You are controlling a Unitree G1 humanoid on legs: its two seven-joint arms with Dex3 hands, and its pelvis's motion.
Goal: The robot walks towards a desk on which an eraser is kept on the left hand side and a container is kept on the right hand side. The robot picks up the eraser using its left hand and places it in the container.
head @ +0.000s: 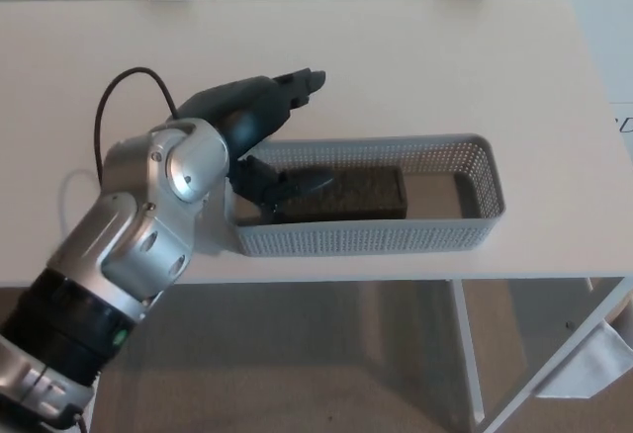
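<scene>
One desk: a pale cream rectangular desk (415, 57) fills most of the head view, its top matte and bare apart from the items listed below.
Room: beige floor (326, 354) shows below the near edge; two dark uprights stand beyond the far edge against a light wall; a white desk leg (470, 354) runs down at the near right.
Eraser, appearance: one black, oblong block eraser (346, 194) with a finely textured top face and squared ends.
Eraser, position: lying flat on the floor of the container, in its left half, long side parallel to the container's long walls, close to the near wall.
Container: one light grey perforated rectangular basket (475, 171) with rounded corners, set near the desk's near edge, right of centre; its right half shows only bare floor.
Left hand: one black left hand (262, 146) at the container's left end, fingers spread apart and gripping nothing; the upper fingers (297, 85) point far-right above the far rim, while a lower digit reaches inside the container toward the eraser's left end; contact there cannot be told.
Left arm: silver-shelled forearm (148, 216) enters from the near left, with one black cable (104, 107) looping above the wrist.
Right hand: outside the view.
Count: one desk, one container, one eraser, one robot hand visible.
</scene>
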